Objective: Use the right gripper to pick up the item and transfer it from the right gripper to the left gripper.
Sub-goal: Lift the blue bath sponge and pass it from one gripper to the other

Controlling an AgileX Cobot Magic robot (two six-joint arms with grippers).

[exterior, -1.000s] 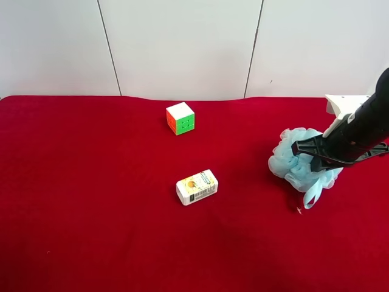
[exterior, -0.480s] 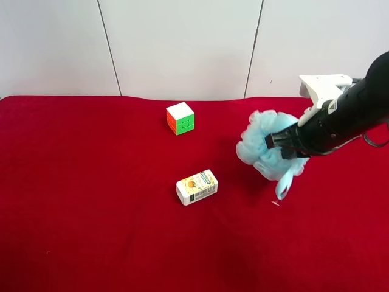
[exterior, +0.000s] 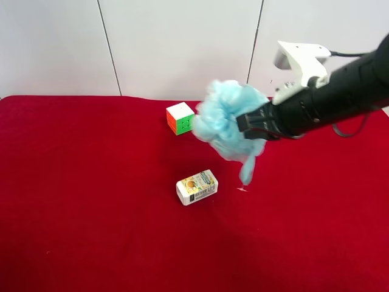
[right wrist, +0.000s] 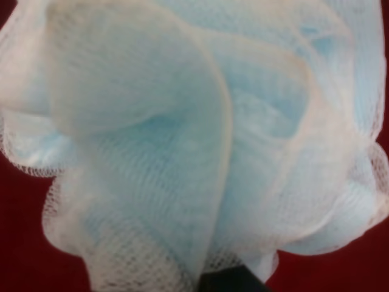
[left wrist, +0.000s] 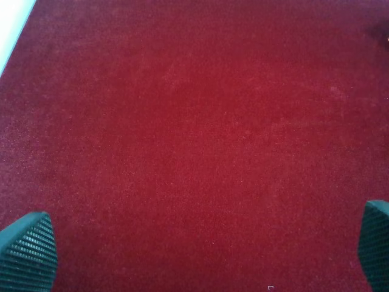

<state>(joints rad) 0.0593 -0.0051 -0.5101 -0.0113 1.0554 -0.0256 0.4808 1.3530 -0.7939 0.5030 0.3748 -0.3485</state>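
The fluffy light blue mesh bath pouf (exterior: 226, 120) hangs in the air above the red cloth, its ribbon loop (exterior: 246, 170) dangling below. My right gripper (exterior: 250, 125), on the black arm with the white bracket, is shut on it and holds it beside the cube. The right wrist view is filled with the pouf's mesh (right wrist: 194, 134). My left gripper (left wrist: 194, 246) is open over bare red cloth; its two fingertips (left wrist: 27, 249) stand far apart. The left arm is out of the exterior high view.
A multicoloured puzzle cube (exterior: 180, 118) sits on the red cloth (exterior: 91, 201) toward the back. A small white printed box (exterior: 197, 187) lies near the middle, below the held pouf. A white panelled wall stands behind the table.
My right gripper has lifted the pouf off the cloth and carried it up and toward the exterior high view's left, from near the right edge to beside the cube.
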